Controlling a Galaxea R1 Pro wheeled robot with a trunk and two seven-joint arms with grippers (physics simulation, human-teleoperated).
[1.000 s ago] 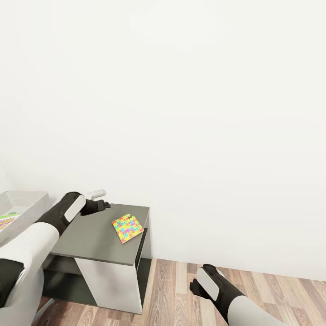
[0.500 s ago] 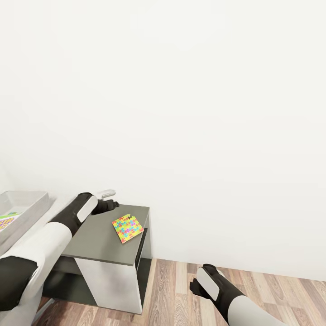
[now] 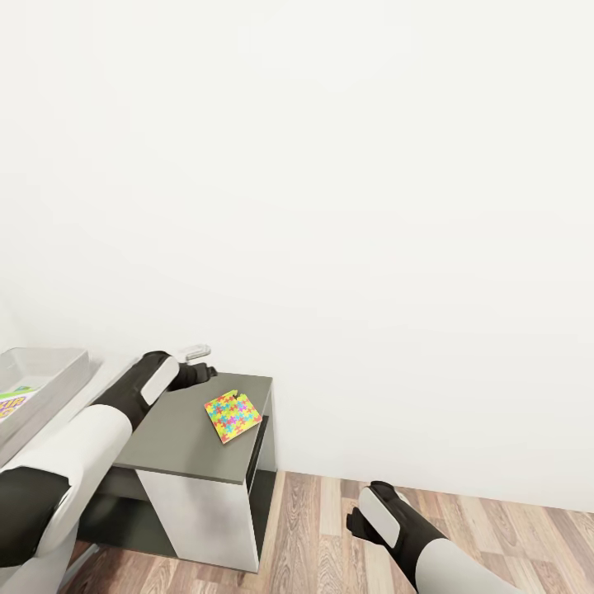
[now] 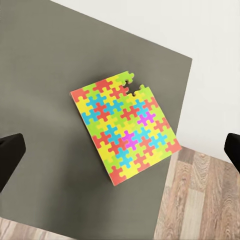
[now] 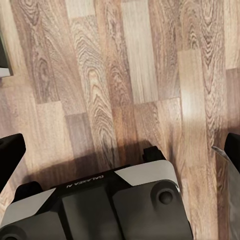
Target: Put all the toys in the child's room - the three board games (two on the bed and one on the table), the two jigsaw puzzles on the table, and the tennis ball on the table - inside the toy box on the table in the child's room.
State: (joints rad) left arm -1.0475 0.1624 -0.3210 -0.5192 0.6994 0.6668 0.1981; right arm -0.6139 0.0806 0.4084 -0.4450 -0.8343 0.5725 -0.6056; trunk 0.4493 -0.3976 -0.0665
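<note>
A multicoloured jigsaw puzzle (image 3: 233, 416) lies flat near the right end of the grey table (image 3: 177, 433); in the left wrist view the puzzle (image 4: 125, 127) sits straight below the camera. My left gripper (image 3: 206, 373) hovers over the table's back edge, just left of and behind the puzzle, open with its fingers (image 4: 10, 155) spread wide and nothing between them. The grey toy box (image 3: 51, 368) stands at the far left with a colourful flat game (image 3: 11, 404) inside. My right gripper (image 3: 353, 522) hangs low over the floor, open and empty.
A white wall rises right behind the table. The table has a white side panel and an open shelf (image 3: 124, 511) underneath. Wooden floor (image 3: 330, 536) runs to the right of the table, and my own base (image 5: 100, 205) shows below the right gripper.
My left arm has reached to the right along the table's back edge, bringing the gripper closer to the puzzle, then stopped. The right arm and the puzzle have not moved.
</note>
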